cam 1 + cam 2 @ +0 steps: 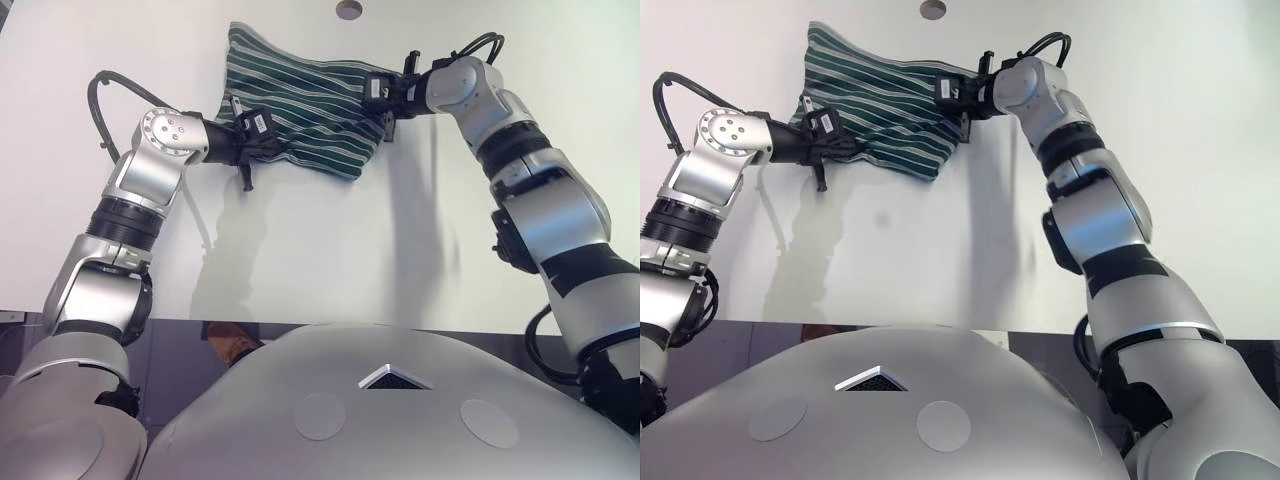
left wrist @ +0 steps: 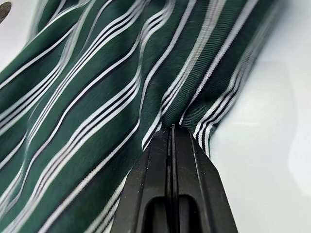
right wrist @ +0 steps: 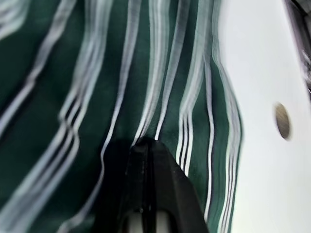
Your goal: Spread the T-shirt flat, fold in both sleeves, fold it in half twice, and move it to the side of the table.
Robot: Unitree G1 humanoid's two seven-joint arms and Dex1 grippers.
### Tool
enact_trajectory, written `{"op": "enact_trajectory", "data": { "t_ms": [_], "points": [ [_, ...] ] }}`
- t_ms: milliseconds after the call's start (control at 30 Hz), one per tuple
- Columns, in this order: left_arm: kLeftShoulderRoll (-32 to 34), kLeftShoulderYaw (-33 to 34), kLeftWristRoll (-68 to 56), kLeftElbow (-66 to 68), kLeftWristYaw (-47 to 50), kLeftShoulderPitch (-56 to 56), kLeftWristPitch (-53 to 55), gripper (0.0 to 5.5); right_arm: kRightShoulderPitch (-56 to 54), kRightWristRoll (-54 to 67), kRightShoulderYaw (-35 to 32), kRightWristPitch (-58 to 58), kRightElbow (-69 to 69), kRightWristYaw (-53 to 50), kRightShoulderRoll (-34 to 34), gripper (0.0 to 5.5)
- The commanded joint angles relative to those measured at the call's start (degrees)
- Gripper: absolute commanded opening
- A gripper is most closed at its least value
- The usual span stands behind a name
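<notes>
Both left tool (image 2: 171, 129) and right tool (image 3: 144, 141) clamp the T-shirt (image 1: 310, 100) over the white table (image 1: 330, 245).

dark green t-shirt (image 1: 310, 100) (white, black stripes), white table (image 1: 330, 250)

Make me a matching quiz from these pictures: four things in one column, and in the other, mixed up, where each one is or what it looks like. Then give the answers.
Things
1. T-shirt
2. left gripper
3. right gripper
4. round disc

Descriptions
A. shut on the T-shirt's end on the robot's right
B. at the far edge of the table, beyond the T-shirt
C. dark green with white stripes
D. shut on the T-shirt's end on the robot's left

Pairs: 1-C, 2-D, 3-A, 4-B
</notes>
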Motion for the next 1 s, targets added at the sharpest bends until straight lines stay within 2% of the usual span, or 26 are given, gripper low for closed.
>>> {"op": "enact_trajectory", "data": {
  "t_ms": [33, 200, 267, 333, 467, 533, 633, 767, 1000],
  "points": [
    [0.9, -1.9, 8.0, 13.9, 2.3, -5.6, -6.1, 0.01, 18.0, 5.6, 4.7, 11.2, -22.7, 17.5, -3.3, 0.0],
    [0.5, -0.4, 8.7, 17.3, 2.5, -7.9, -13.8, 0.01, 23.2, 10.5, 1.7, 21.5, -38.4, 14.5, -3.7, 0.0],
    [1.7, 2.6, 4.8, 14.3, 0.6, -5.0, -16.0, 0.01, 23.0, 14.2, -4.8, 23.9, -40.6, 7.4, -1.6, 0.0],
    [2.7, 6.7, 0.8, 11.0, 0.2, -1.8, -18.9, 0.0, 22.5, 17.8, -11.7, 26.5, -42.7, 1.8, -1.1, 0.33],
    [7.8, 12.4, -1.6, 3.3, -0.2, 7.8, -29.1, 0.52, 27.2, 17.9, -16.5, 19.3, -47.6, 2.7, -10.9, 0.9],
    [10.3, 12.2, 0.8, 1.3, -0.2, 12.0, -35.7, 0.77, 29.8, 16.9, -16.5, 12.2, -45.8, 4.8, -15.8, 1.18],
    [11.0, 11.4, 5.4, -0.5, 3.3, 16.9, -41.8, 1.25, 30.1, 13.6, -14.4, 0.3, -37.9, 3.6, -18.3, 1.73],
    [8.3, 8.7, 11.8, -1.0, 7.8, 18.8, -44.2, 1.25, 27.5, 2.0, -7.2, -15.5, -28.2, -6.0, -16.1, 1.73],
    [4.1, 4.9, 13.2, -0.2, 9.1, 16.3, -43.6, 1.25, 20.9, -5.7, 0.7, -25.4, -18.0, -13.8, -9.2, 1.73]
  ]
}}
